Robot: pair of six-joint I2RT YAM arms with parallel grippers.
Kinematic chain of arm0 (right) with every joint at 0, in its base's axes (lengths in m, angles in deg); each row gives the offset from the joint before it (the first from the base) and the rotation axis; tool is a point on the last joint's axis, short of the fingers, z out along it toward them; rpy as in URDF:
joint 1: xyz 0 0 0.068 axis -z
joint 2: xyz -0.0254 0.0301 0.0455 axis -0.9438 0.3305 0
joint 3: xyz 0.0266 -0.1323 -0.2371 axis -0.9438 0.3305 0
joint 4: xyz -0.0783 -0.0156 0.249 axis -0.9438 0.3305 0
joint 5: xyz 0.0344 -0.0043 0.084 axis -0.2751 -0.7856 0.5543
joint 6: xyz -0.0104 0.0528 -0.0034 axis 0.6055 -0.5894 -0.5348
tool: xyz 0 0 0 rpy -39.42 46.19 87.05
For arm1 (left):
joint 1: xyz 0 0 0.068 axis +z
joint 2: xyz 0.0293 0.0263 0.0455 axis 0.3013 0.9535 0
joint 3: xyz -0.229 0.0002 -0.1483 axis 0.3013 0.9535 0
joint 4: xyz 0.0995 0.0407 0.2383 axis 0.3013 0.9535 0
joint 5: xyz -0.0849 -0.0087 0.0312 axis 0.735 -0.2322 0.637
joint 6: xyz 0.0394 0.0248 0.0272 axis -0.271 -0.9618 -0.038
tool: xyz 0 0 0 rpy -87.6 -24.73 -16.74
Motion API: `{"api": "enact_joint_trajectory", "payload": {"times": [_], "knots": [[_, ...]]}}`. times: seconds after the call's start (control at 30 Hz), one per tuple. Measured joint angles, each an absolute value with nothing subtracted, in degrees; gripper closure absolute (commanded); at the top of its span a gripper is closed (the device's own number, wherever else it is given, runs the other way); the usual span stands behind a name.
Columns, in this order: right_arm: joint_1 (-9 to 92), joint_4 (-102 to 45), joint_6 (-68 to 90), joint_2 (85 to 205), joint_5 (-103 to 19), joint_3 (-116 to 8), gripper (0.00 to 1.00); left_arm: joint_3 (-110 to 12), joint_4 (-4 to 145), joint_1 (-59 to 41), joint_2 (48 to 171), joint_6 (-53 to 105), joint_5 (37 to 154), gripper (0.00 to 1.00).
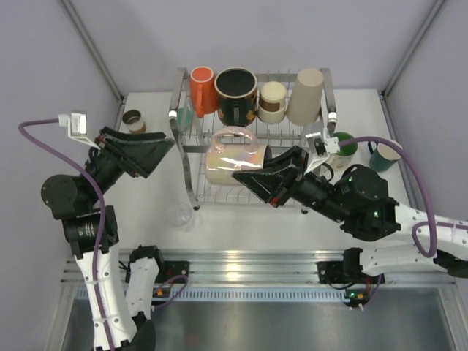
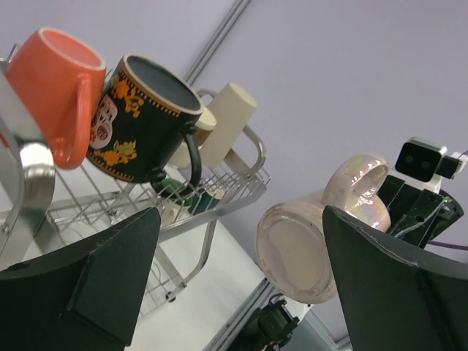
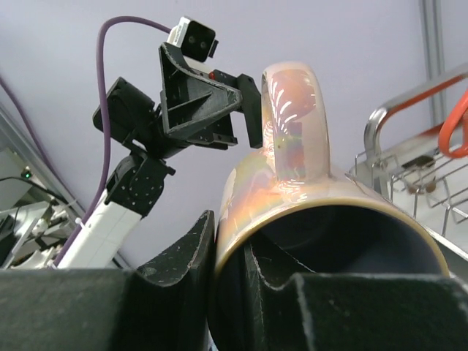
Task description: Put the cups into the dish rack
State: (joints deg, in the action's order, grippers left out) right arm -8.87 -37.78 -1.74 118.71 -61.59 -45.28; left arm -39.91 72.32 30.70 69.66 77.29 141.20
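Note:
The chrome wire dish rack stands at the back centre. On its upper tier sit an orange mug, a large black patterned mug, a brown-cream paper cup and a tall beige cup. My right gripper is shut on the rim of a pink iridescent mug, held on its side over the rack's lower tier. One finger is outside the mug's wall and one is inside. My left gripper is open and empty, just left of the mug's base.
A small brown cup stands on the table left of the rack. A clear glass stands in front of the rack's left post. A green cup and a teal cup stand to the right of the rack.

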Motion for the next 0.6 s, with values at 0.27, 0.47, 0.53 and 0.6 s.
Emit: {"api": "enact_joint_trajectory", "payload": {"times": [0.27,0.47,0.53,0.6], "knots": [[-8.8,-38.4,4.2,124.4,-62.4,-56.9,1.0,-54.8,67.4,30.4,79.6,82.5,144.5,0.02],[-7.2,-38.1,7.6,129.5,-62.2,-66.8,1.0,-65.7,64.7,25.3,88.7,84.0,144.7,0.02],[-4.6,-37.7,7.1,131.2,-61.0,-69.6,1.0,-67.9,64.4,19.8,92.2,83.1,143.3,0.02],[0.0,-37.2,5.0,132.9,-58.6,-72.0,1.0,-69.3,64.1,13.5,95.9,81.8,142.8,0.02]]}}
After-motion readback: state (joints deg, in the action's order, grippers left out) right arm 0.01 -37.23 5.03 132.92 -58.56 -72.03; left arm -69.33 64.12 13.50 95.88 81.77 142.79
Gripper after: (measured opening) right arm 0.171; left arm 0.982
